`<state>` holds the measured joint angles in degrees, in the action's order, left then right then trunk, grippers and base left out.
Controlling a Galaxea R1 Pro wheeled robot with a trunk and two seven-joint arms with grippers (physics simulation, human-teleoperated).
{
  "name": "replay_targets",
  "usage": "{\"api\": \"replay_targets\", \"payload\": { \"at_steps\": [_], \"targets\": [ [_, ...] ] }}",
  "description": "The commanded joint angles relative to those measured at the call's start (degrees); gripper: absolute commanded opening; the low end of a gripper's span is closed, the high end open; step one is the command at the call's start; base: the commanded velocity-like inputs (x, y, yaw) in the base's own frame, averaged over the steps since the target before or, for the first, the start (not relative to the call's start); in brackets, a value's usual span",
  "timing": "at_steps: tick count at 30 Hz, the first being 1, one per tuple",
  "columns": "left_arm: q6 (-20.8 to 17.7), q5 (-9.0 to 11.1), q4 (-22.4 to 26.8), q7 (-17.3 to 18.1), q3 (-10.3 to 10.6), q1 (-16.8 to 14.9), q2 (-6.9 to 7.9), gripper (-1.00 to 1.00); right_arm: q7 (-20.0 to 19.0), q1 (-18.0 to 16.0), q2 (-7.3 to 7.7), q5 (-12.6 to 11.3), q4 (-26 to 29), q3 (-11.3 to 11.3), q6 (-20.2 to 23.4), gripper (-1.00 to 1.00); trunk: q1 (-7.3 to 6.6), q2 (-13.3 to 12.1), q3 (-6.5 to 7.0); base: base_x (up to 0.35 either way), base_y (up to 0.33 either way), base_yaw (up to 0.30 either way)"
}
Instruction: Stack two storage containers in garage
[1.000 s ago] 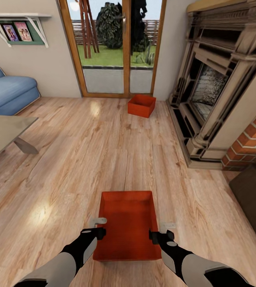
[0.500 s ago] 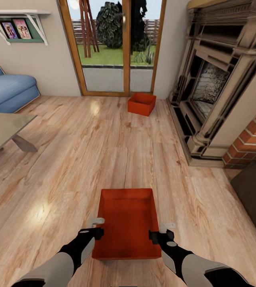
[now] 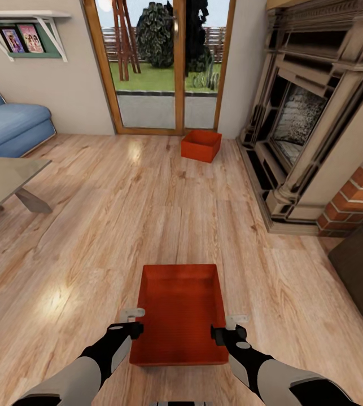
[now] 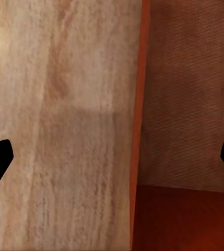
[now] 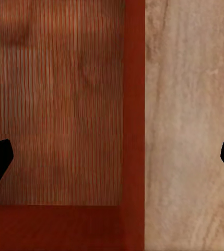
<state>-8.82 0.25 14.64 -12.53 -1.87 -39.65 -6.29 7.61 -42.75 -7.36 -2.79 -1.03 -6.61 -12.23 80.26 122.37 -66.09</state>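
Observation:
On the light wood floor of the living room, one orange-red storage container (image 3: 180, 313) lies just in front of me, its open top facing up. My left gripper (image 3: 134, 320) is open and straddles its left wall (image 4: 138, 104), one finger inside and one outside. Across the bin, my right gripper (image 3: 230, 326) is open astride the right wall (image 5: 134, 104) in the same way. My left gripper (image 4: 112, 157) and right gripper (image 5: 112, 157) both show dark fingertips set wide apart. The second storage container (image 3: 201, 145) sits far ahead by the glass doors (image 3: 164, 67).
A brick-and-stone fireplace (image 3: 311, 129) runs along the right side, with a dark seat (image 3: 362, 276) nearer me. A blue sofa (image 3: 12, 127) and a low table (image 3: 3, 180) stand at the left. Open plank floor lies between the two bins.
The whole picture has slid slightly, so the camera moved. My left gripper has shifted a little outward along the bin's wall. The right gripper keeps its place.

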Motion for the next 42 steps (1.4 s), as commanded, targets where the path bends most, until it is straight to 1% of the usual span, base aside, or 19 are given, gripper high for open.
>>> {"api": "replay_targets", "payload": {
  "at_steps": [1,12,22,42],
  "targets": [
    [-0.32,0.02,0.12,-0.13,-0.17,0.01,-0.04,1.0,0.2,-0.05,-0.02,-0.32,-0.11,-0.47,-0.21,1.0,-0.01,0.02,-0.04,0.0,0.0,0.0],
    [-0.32,0.04,0.14,-0.13,-0.2,0.01,-0.04,1.0,0.2,-0.05,0.06,-0.37,-0.11,-0.42,-0.16,1.0,-0.01,0.02,-0.04,0.0,0.0,0.0],
    [-0.32,0.02,0.2,-0.13,-0.24,0.01,-0.46,1.0,0.2,-0.05,0.07,-0.24,-0.11,-0.42,-0.16,1.0,-0.01,0.02,-0.04,0.0,0.0,0.0],
    [-0.32,0.15,0.21,-0.13,-0.24,0.01,-0.48,1.0,0.22,-0.08,0.15,-0.31,-0.11,-0.42,-0.24,1.0,-0.01,0.02,-0.04,0.0,0.0,0.0]
  ]
}}
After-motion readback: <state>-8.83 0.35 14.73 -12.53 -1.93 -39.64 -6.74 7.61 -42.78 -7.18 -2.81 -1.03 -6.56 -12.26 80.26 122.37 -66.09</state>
